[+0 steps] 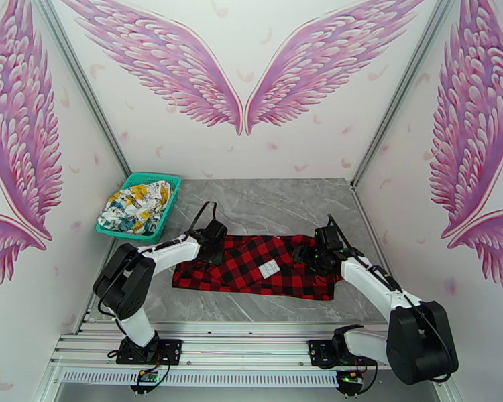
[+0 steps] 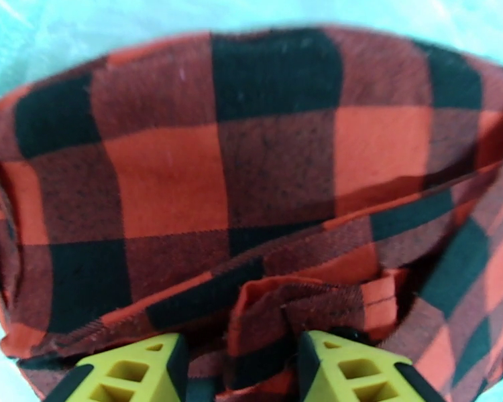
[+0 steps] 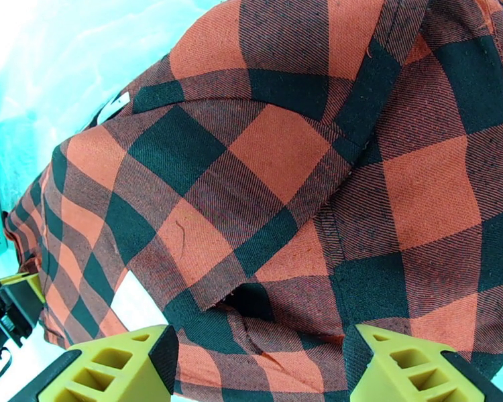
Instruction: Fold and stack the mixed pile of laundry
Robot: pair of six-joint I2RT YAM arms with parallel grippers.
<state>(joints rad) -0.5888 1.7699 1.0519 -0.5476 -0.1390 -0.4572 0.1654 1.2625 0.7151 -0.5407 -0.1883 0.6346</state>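
Right now the red-and-black plaid garment (image 1: 245, 269) lies spread across the middle of the table (image 1: 271, 202), its white label (image 1: 269, 269) facing up, with an arm at each upper corner. The white cartoon-print garment (image 1: 136, 206) sits crumpled in the teal basket (image 1: 174, 199) at the upper left of the overhead frame, well apart from the plaid.

The left gripper (image 1: 210, 248) is down on the plaid's upper left edge. In its wrist view a raised fold of cloth stands between the yellow fingers (image 2: 134, 373), but I cannot tell whether they pinch it or merely straddle it. The right gripper (image 1: 320, 256) is at the upper right edge. Its wrist view shows the jaws wide apart, with a hump of plaid between them and part of the white label beside one finger (image 3: 121, 370), so nothing is clamped there.

Judging by this, the step in hand is taking both upper corners for a fold. The main risk is an uneven lift: if one side holds and the other does not, the cloth would swing and twist, and the fold would come out crooked. A shallow pinch on the left could catch a single layer and slip free partway. The right jaws could also close on the hump as a bunch and lock in a wrinkle.
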